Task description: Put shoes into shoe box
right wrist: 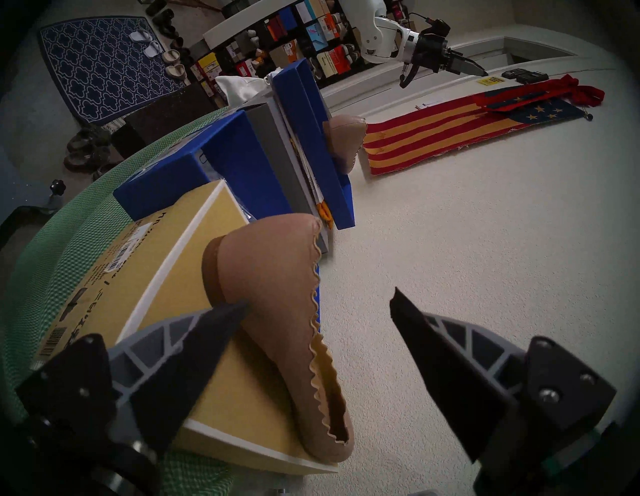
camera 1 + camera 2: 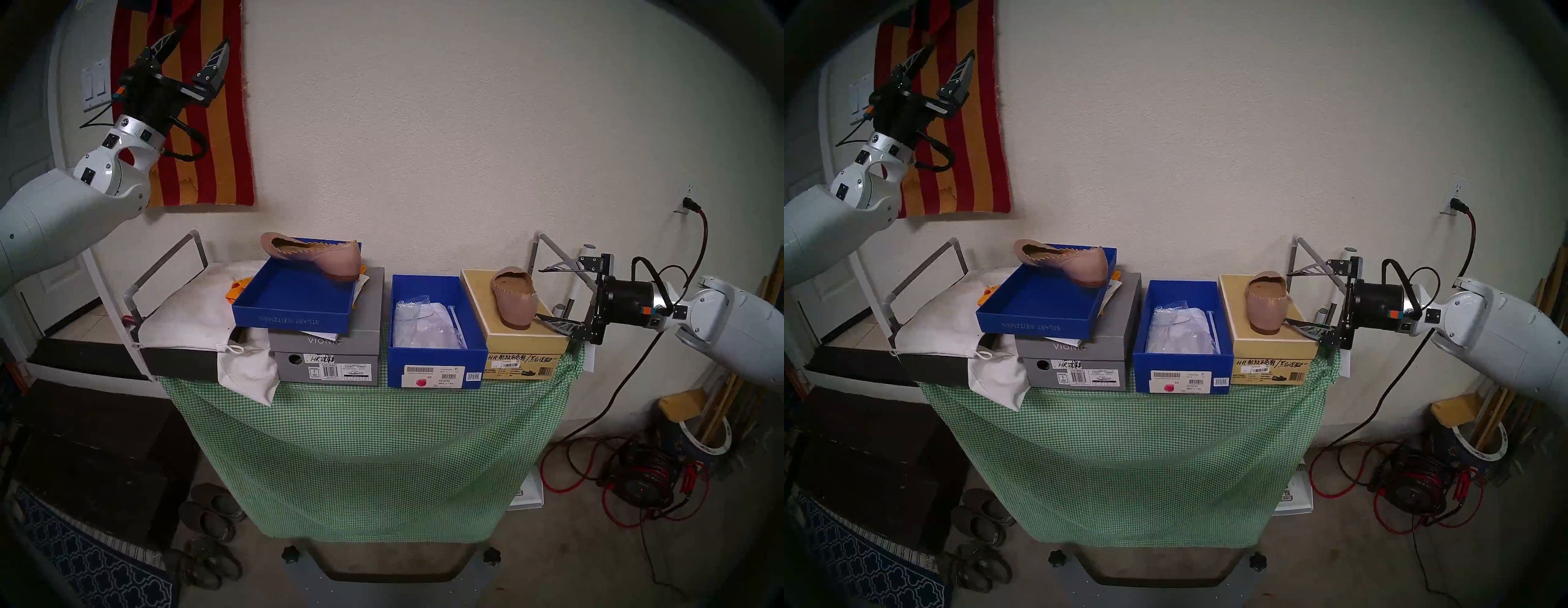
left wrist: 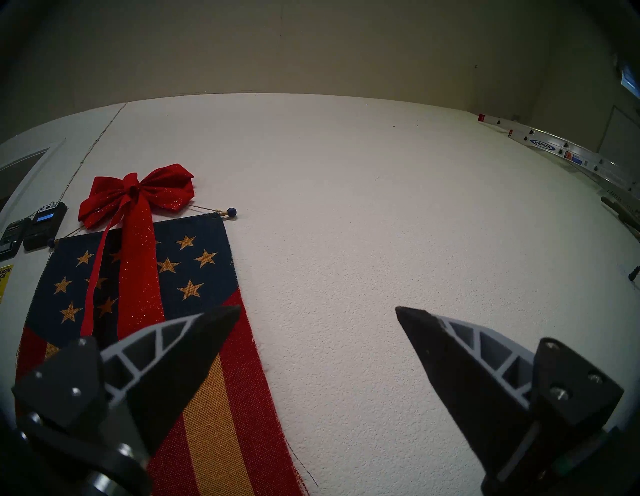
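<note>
1. Head left view: the right hand (image 2: 545, 293) reaches in level from the side with its fingers spread, one above the other. The lower finger (image 2: 555, 325) lies over the tan box (image 2: 475, 305), its tip just beside the near shoe (image 2: 515, 303), which stands on that lid; whether they touch I cannot tell.
2. Same view: the blue box (image 2: 437, 361) sits open beyond that shoe from the right hand, on the desk (image 2: 373, 424), with plastic-wrapped paper (image 2: 424, 325) inside. Farther the same way the far shoe (image 2: 314, 257) rests on the rim of the blue lid (image 2: 292, 314), which sits atop the grey box (image 2: 326, 352).
3. Same view: the left hand (image 2: 199, 40) is raised high, well apart from everything on the desk, fingers spread and empty, in front of a striped flag (image 2: 237, 127).
4. Head right view: the same layout; the right hand (image 2: 1293, 297) brackets the near shoe's (image 2: 1265, 305) side without clamping it.
5. Left wrist view: the left hand (image 3: 318, 311) is spread wide, nothing between its fingers, only wall and flag (image 3: 138, 294) ahead.
6. Right wrist view: the right hand (image 1: 318, 301) is spread; the near shoe (image 1: 277, 311) lies between its fingers, close against the left one (image 1: 194, 339).
</note>
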`<state>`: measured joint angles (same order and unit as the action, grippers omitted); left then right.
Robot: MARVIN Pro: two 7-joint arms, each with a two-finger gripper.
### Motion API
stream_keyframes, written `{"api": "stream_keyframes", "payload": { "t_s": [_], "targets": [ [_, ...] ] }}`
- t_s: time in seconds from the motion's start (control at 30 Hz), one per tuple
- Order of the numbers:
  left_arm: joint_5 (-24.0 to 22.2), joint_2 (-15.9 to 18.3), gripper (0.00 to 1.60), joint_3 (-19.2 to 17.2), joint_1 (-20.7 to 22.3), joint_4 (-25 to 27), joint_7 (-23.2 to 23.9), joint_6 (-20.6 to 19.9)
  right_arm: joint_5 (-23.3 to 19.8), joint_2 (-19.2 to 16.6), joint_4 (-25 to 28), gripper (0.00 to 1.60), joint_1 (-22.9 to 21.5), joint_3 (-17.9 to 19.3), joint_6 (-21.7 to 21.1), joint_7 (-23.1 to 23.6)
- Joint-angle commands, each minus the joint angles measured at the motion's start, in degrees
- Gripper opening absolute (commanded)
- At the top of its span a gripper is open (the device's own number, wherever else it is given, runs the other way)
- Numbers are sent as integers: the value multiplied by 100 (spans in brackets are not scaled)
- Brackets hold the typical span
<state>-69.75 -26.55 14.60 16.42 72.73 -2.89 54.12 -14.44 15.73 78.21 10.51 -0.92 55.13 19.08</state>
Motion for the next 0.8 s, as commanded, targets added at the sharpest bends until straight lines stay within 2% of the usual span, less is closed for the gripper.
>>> {"api": "stream_keyframes", "payload": {
  "t_s": [0.0,0.33,0.47,0.5,0.53,0.77],
  "targets": [
    [0,-4,160,-7,12,-8,3,-1,-21,417,-243,160,-562,312,-13,521],
    [-1,-3,160,-1,16,-7,0,0,-47,867,-618,160,-1110,590,-13,1614],
    [-1,-4,160,0,18,-7,0,0,67,990,-668,160,-1201,419,-13,1985],
    [-1,-4,160,1,18,-8,0,1,-11,1031,-707,160,-1225,395,-13,2213],
    [-1,-4,160,2,19,-8,0,1,15,1050,-720,160,-1240,339,-13,2166],
    [-2,-5,160,7,22,-8,-1,2,-131,1281,-992,160,-1530,124,-13,3047]
  ]
}}
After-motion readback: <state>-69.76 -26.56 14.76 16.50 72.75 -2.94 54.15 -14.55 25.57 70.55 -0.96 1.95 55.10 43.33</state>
